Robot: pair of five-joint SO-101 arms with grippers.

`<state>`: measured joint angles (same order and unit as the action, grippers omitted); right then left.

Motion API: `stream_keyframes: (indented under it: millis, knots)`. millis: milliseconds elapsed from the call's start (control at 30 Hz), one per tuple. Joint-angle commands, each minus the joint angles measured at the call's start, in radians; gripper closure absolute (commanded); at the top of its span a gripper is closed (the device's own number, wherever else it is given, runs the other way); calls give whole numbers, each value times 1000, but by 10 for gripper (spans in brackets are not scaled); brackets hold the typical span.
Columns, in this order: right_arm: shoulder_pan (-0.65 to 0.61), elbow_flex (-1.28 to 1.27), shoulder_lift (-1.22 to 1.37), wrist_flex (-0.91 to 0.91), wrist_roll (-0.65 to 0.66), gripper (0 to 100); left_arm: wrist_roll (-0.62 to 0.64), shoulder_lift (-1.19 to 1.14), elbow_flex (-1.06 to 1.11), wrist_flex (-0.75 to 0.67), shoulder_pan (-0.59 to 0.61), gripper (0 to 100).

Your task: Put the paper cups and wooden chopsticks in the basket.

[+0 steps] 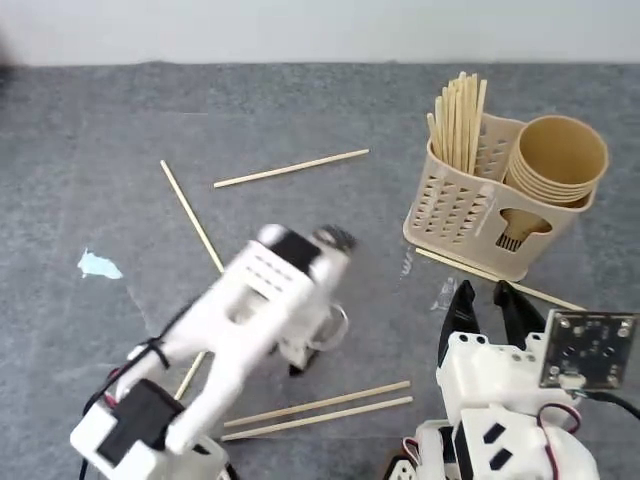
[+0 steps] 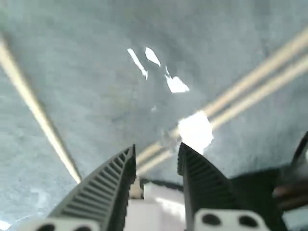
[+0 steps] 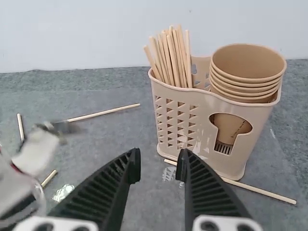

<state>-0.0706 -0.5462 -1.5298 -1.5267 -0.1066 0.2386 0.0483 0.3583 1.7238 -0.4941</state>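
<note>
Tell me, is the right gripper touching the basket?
Apart. The right wrist view shows grey table and a loose chopstick between the right gripper and the basket.

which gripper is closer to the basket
Right. The right gripper sits just in front of the basket; the left gripper is farther off, over loose chopsticks mid-table.

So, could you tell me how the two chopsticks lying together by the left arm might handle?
The two chopsticks look thin, straight and wooden, so probably stiff and very light. Lying flat on the grey mat, they may roll or slide apart as the left gripper closes.
</note>
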Motion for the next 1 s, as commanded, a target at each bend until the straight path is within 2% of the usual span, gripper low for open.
stream_keyframes:
  millis: [0, 300, 433, 567, 767, 967]
  knots:
    - [7, 0, -1, 22, -2, 858, -49, 6, -139, 25, 144, 859]
    - [7, 0, -1, 19, -2, 858, -311, 3, -165, -2, 311, 860]
    - [7, -2, -1, 18, -2, 858, -365, 2, -142, -97, 370, 859]
    - [7, -2, -1, 18, -2, 858, -445, 2, -45, -216, 377, 834]
    - [7, -2, -1, 19, -2, 858, -459, 2, 94, -404, 385, 723]
    - [7, -2, 1, 19, -2, 858, -460, 2, 154, -514, 397, 715]
